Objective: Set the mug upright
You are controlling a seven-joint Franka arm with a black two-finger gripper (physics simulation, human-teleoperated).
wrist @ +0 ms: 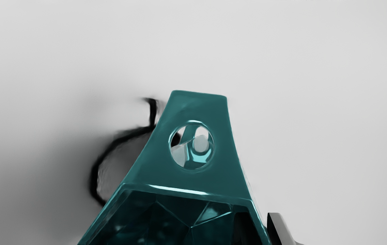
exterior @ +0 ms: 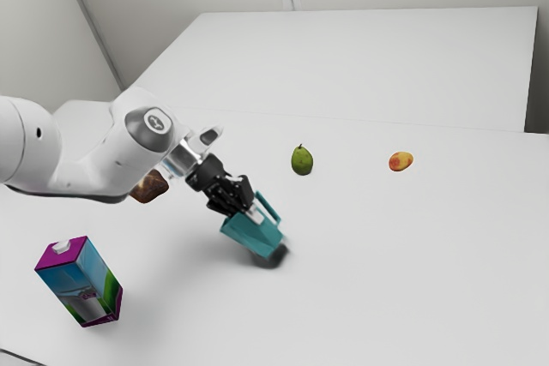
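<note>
In the exterior view the black gripper point(exterior: 250, 210) reaches down to the teal mug point(exterior: 253, 233). The mug leans, its handle on the side toward the exterior view's right and its lower end close over a dark shadow; whether it touches the table cannot be told. In the wrist view the gripper point(wrist: 264, 226) is shut on the wall of the mug point(wrist: 186, 182), one finger inside the opening and the other outside. The handle with its round hole points away from the hand. Part of the mug's body is cut off by the picture's edge.
A carton point(exterior: 83, 282) stands at the exterior view's lower left. A brown lump point(exterior: 150, 187) lies behind the arm. Farther back on the white table point(exterior: 412, 272) are a green pear point(exterior: 302, 160) and a yellow-red fruit point(exterior: 401, 161).
</note>
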